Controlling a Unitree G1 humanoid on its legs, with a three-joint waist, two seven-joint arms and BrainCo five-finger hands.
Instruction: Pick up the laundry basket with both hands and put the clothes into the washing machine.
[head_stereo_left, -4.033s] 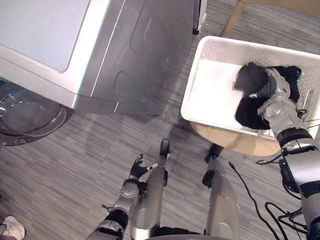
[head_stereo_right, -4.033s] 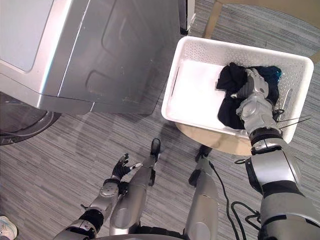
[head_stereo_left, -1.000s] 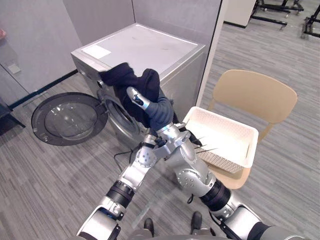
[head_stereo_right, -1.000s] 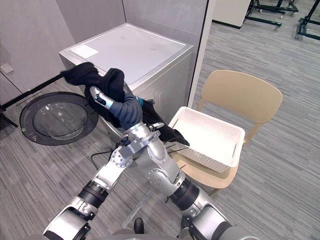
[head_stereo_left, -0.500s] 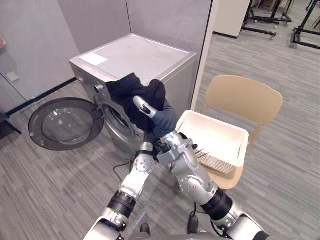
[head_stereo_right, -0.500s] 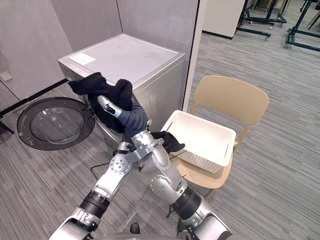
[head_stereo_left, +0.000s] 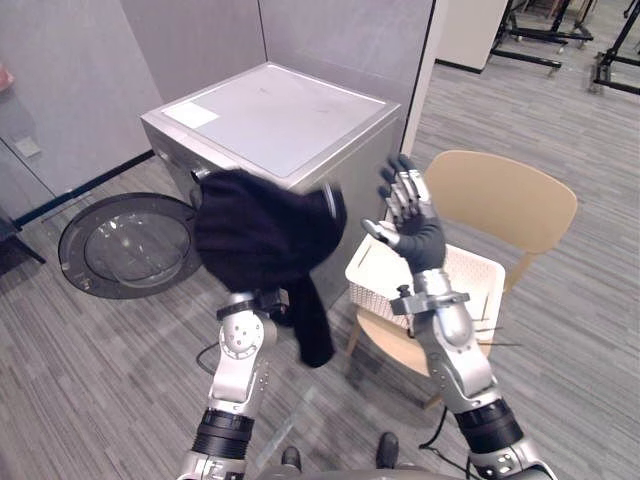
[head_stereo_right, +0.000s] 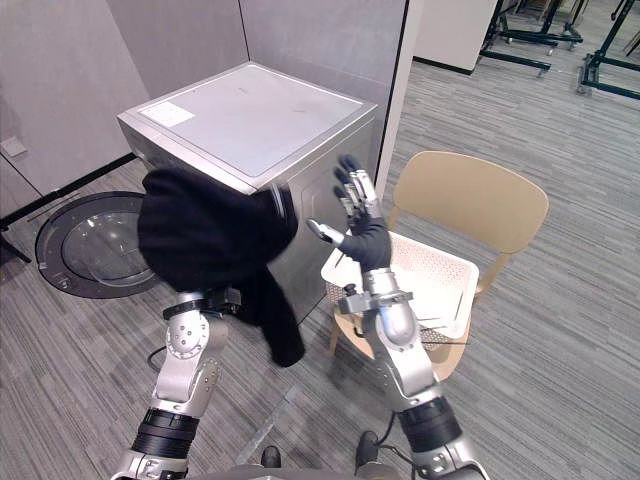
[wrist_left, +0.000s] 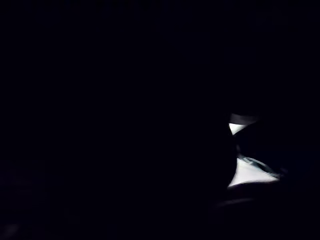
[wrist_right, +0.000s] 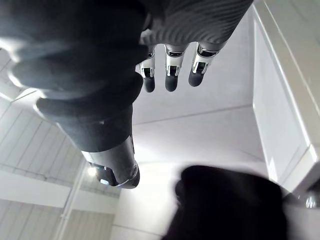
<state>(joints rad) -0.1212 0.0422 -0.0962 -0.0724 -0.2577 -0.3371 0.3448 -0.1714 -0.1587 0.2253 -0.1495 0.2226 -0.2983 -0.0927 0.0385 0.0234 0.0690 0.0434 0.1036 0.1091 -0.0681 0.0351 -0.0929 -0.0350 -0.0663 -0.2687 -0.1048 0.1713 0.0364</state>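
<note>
You have the dark clothes (head_stereo_left: 262, 235) up in the air as one bunched heap, draped right over the top of the raised left arm (head_stereo_left: 240, 345), with one long tail of cloth hanging down beside that arm towards the floor (head_stereo_left: 90, 380). The left robot hand is buried under the heap, so you cannot tell whether it is clamped on the cloth or merely carrying it; its wrist view is almost wholly dark, the cloth lying over the lens. The heap hangs in front of the washing machine (head_stereo_left: 285, 120), near its front face and just right of the round door (head_stereo_left: 125, 245), which stands swung wide open to the left, low over the floor. Your right robot hand (head_stereo_left: 415, 235) is raised beside the clothes on their right, apart from them and holding nothing: its fingers (wrist_right: 170, 75) are straight and spread, and the thumb (wrist_right: 117, 170) stands well away from them. In the right wrist view you can see a dark lump of the cloth past that hand, not touching it. The white laundry basket (head_stereo_left: 470, 290) sits on the seat of the tan chair (head_stereo_left: 510, 200), right of the washing machine and behind and below the right robot hand, with neither hand on it.
</note>
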